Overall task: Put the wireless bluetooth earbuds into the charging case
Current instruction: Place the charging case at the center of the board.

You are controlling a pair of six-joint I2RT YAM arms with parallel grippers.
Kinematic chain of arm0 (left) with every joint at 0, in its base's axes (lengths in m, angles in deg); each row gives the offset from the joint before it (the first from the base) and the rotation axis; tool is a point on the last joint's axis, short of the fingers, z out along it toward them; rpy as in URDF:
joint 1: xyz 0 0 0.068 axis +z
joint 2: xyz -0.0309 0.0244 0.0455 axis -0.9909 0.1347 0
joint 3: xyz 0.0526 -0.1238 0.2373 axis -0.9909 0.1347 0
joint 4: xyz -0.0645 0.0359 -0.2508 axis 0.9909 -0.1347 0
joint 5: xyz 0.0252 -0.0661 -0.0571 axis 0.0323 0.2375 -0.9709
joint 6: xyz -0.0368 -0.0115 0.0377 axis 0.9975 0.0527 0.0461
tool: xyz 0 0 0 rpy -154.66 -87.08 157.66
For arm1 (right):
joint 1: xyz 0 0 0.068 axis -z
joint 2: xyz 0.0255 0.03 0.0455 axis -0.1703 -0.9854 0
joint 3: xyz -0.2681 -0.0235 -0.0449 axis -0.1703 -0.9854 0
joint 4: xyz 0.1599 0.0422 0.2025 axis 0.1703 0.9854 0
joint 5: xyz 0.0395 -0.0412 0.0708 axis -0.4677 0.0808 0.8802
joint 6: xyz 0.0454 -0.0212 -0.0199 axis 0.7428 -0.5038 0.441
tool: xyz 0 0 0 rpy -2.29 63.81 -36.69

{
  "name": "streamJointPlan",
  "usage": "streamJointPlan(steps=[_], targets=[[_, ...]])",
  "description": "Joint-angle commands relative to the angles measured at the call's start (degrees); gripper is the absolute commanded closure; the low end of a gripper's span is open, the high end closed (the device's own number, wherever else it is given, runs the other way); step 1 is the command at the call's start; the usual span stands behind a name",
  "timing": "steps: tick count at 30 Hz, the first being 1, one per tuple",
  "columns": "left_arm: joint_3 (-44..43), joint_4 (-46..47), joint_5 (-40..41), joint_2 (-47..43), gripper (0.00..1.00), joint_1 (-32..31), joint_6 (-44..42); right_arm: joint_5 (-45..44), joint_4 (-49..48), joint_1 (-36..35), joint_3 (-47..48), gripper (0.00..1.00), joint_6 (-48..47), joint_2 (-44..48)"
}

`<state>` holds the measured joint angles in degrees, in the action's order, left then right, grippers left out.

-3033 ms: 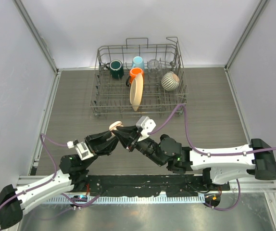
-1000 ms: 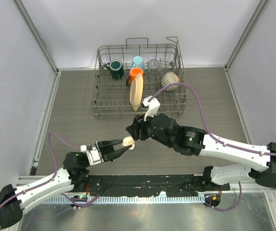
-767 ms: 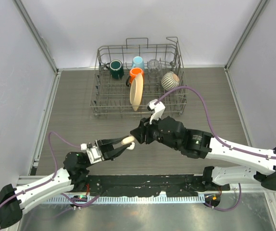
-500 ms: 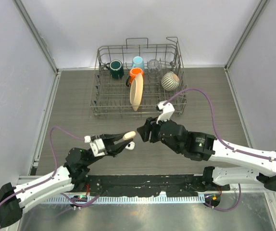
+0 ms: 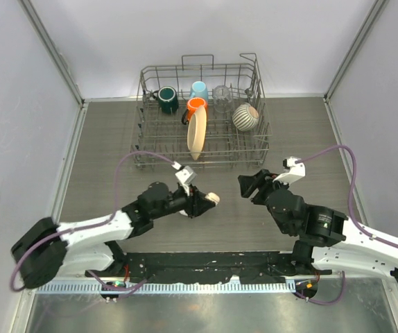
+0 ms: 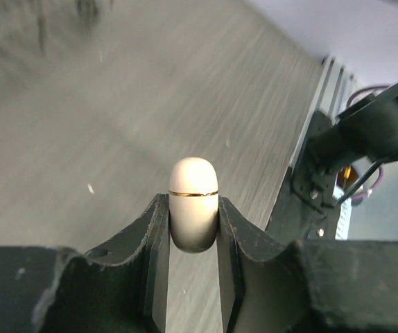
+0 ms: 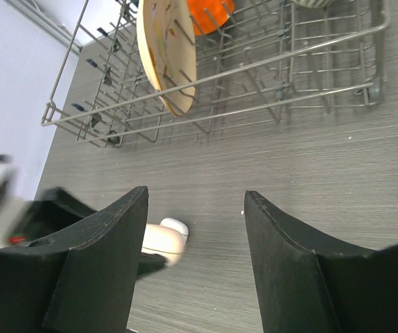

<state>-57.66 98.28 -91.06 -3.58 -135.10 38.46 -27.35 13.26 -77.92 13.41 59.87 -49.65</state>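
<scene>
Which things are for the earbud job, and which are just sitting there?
For the job: cream case, pinched by the left gripper; right gripper, open and empty. No earbuds in view.
Just sitting there: dish rack, green mug, orange mug, blue mug, plate, striped bowl, glass.

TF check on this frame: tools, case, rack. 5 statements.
1. The left tool is clamped on a cream case. True.
2. The case's lid stands open. False: it is closed, with the gold seam shut.
3. The right tool holds an earbud. False: its jaws are open with nothing between them.
4. An orange mug sits in the dish rack. True.
5. The two tools touch. False: the top view shows bare table between them.
</scene>
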Motion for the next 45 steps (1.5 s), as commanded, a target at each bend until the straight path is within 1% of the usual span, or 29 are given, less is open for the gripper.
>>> streamJointPlan(steps=[1, 5, 7, 9, 11, 12, 13, 15, 17, 19, 22, 24, 25, 28, 30, 32, 34, 35, 38, 39, 42, 43, 44, 45], targets=[[0.0, 7.0, -3.8, 12.3, 1.00, 0.1, 13.4, -5.7, 1.2, 0.2, -1.2, 0.36, 3.4, 2.9], [-5.6, 7.8, -3.5, 23.0, 1.00, -0.1, 17.4, -6.0, 2.4, 0.3, -1.2, 0.36, 3.2, 3.9], [-7.1, 9.1, -3.5, 27.9, 1.00, -0.3, 19.1, -6.0, 2.7, 0.3, -1.1, 0.36, 2.9, 4.1], [-8.0, 9.8, -1.5, 29.8, 1.00, -0.5, 20.8, -6.0, 2.7, 0.3, -1.1, 0.36, 2.8, 4.5], [-7.2, 12.3, -0.1, 31.0, 1.00, -0.7, 22.3, -5.8, 2.8, 0.3, -1.3, 0.36, 2.9, 4.8], [-6.9, 12.2, 2.3, 31.2, 1.00, -0.7, 22.8, -5.6, 2.7, 0.3, -1.4, 0.36, 2.9, 4.9], [-6.9, 10.9, 3.2, 31.3, 0.99, -0.7, 22.8, -5.5, 2.7, 0.3, -1.6, 0.36, 3.0, 4.8], [-7.5, 8.1, 4.6, 31.9, 0.95, -0.6, 22.7, -5.3, 2.7, 0.3, -1.8, 0.36, 3.2, 4.5], [-9.0, 3.5, 6.4, 32.9, 0.94, -0.6, 22.5, -5.3, 2.8, 0.3, -1.8, 0.36, 3.3, 4.3], [-10.2, -1.9, 8.1, 33.2, 0.90, -0.7, 22.3, -5.4, 2.7, 0.3, -2.0, 0.36, 3.3, 3.6], [-11.7, -5.7, 9.4, 33.2, 0.85, -0.6, 21.9, -5.5, 2.8, 0.3, -1.8, 0.36, 3.3, 2.9], [-12.2, -6.8, 9.8, 33.2, 0.79, -0.7, 21.6, -5.6, 2.7, 0.3, -1.8, 0.36, 3.2, 2.6], [-13.3, -9.5, 10.2, 33.2, 0.79, -0.7, 21.5, -6.0, 2.7, 0.3, -1.7, 0.36, 3.2, 2.4], [-14.4, -14.1, 10.9, 31.4, 0.77, -0.7, 21.1, -5.8, 2.3, 0.4, -1.7, 0.35, 1.9, 1.8], [-14.4, -14.8, 10.9, 30.0, 0.66, -0.7, 20.9, -6.0, 2.6, 0.4, -1.4, 0.35, -0.3, 0.1], [-14.2, -16.3, 11.4, 27.6, 0.57, -0.7, 20.2, -6.6, 4.9, 0.8, -0.5, 0.35, 0.0, -2.2], [-14.2, -18.3, 11.6, 25.7, 0.51, -0.6, 19.6, -6.1, 5.6, 1.1, 0.0, 0.33, -0.2, -3.4], [-14.2, -19.3, 13.2, 25.0, 0.44, -0.6, 19.6, -5.6, 5.6, 1.2, 0.1, 0.33, -0.3, -3.8], [-14.3, -22.3, 13.8, 22.0, 0.39, -0.7, 19.0, -5.0, 5.2, 1.4, 0.0, 0.33, -0.4, -4.2], [-14.5, -25.1, 14.1, 21.0, 0.39, -0.8, 18.9, -4.9, 5.3, 1.5, -0.2, 0.32, -0.4, -4.1], [-14.7, -28.3, 16.6, 14.9, 0.35, -1.0, 18.4, -5.3, 5.2, 2.0, -0.9, 0.32, -0.8, -3.0], [-15.1, -29.4, 19.1, 13.4, 0.35, -1.0, 18.3, -5.5, 5.2, 2.5, -1.2, 0.32, -0.6, -2.6], [-15.9, -31.4, 20.6, 10.6, 0.35, -1.1, 18.6, -6.2, 5.3, 2.9, -1.8, 0.32, -0.1, -2.3], [-18.6, -37.4, 22.5, 9.4, 0.35, -1.2, 18.8, -7.0, 5.7, 3.6, -3.0, 0.32, 0.6, -1.9]])
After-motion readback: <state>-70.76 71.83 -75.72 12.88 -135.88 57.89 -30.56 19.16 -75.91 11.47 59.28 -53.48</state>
